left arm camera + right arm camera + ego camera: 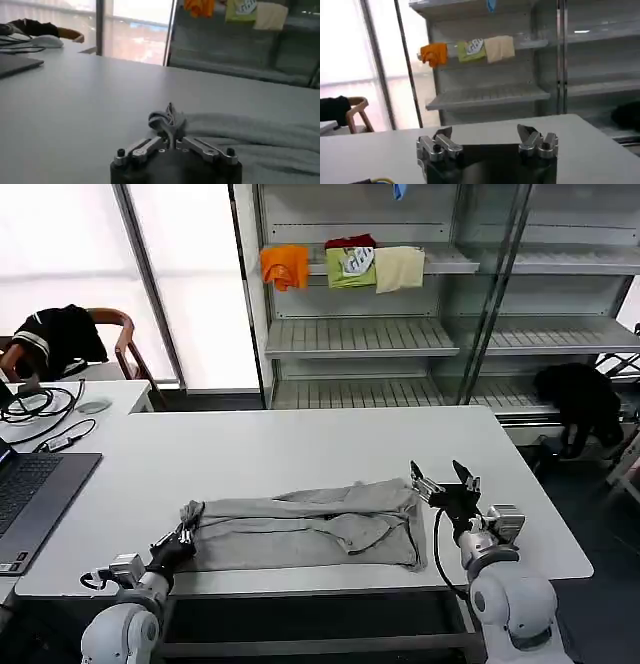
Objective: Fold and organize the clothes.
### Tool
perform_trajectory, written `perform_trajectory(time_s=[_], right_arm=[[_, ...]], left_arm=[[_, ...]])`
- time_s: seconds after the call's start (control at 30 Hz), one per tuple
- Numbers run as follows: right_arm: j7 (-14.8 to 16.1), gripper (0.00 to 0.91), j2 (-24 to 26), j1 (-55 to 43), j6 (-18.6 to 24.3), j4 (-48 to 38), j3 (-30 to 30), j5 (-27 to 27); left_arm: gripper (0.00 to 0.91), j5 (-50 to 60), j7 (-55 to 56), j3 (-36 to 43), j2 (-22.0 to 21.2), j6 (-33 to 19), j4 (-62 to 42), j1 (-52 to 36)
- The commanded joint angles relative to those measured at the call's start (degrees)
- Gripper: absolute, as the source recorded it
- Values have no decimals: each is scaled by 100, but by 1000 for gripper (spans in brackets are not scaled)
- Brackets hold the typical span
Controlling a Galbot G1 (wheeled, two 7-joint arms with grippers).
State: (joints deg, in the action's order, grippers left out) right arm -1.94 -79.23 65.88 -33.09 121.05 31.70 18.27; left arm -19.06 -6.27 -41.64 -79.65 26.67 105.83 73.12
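A light grey shirt point(310, 526) lies folded into a long band across the near part of the white table point(300, 449). My left gripper point(183, 535) is shut on the shirt's left end, a bunched corner of grey cloth point(167, 121) pinched between its jaws point(171, 142). My right gripper point(441, 479) stands open just beside the shirt's right end, pointing forward, nearly level, with nothing between its fingers point(485, 134).
A laptop point(35, 489) and cables point(40, 404) lie at the table's left. Behind the table stands a shelf unit point(400, 334) with orange point(285, 266), green point(351, 266) and cream point(399, 268) garments. A chair with black clothing point(60, 334) stands far left, another black garment point(580, 399) at right.
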Motion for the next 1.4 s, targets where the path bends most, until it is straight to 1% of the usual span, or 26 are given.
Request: perform_trajectory(time_s=[0.03,0.13,0.2,0.37,0.43,0.5,0.6,0.67,0.77,0.83,0.9,0.93,1.1,1.2,1.3,1.4], right_arm=[[-8,907,99,30,-2,-62,-6,20],[-9,907,156,7,-2,-105,-12,27],[-15,907,182,-26,-1,-135,-25,27],[-29,907,165,-86,-2,-190,-72,27],[-29,907,145,-98,-1,-217,-97,19],[-42,907,132,-104,-2,-241,-125,10],[-50,907,109,-109,-2,-258,-148,-18],[-53,907,83,-102,-2,-263,-164,-46],[-48,907,44,-69,-1,-263,-183,-98],[-57,907,34,-33,-1,-262,-185,-131],[-58,907,44,1,-1,-251,-171,-160],[-51,907,57,21,-1,-240,-152,-160],[-29,907,131,135,0,-182,-41,-154],[-2,907,169,208,3,-164,26,-150],[23,907,210,266,12,-157,102,-140],[35,907,232,287,26,-164,161,-124]], left_arm=[[0,275,-339,-396,219,-400,6,-61],[0,723,-607,-795,445,-502,42,-204],[0,1224,-839,-1119,691,-538,81,-339],[0,2308,-1503,-1786,1618,-701,81,-673],[0,2519,-1603,-1915,2025,-728,53,-805],[0,2530,-1667,-2047,2308,-668,46,-917],[0,2493,-1719,-2040,2472,-456,215,-1012],[0,2402,-1746,-1922,2400,-343,518,-971],[0,2297,-1620,-1511,2055,-5,1098,-817],[0,2151,-1441,-1109,1551,303,1535,-708],[10,2098,-1228,-451,1134,559,1731,-627],[10,2103,-1186,-294,1024,631,1762,-615],[20,2497,-809,1103,384,649,1810,-561],[20,2762,-767,1554,173,648,1684,-593],[20,2862,-767,1889,51,650,1566,-616],[20,2929,-766,2066,-42,648,1425,-655]])
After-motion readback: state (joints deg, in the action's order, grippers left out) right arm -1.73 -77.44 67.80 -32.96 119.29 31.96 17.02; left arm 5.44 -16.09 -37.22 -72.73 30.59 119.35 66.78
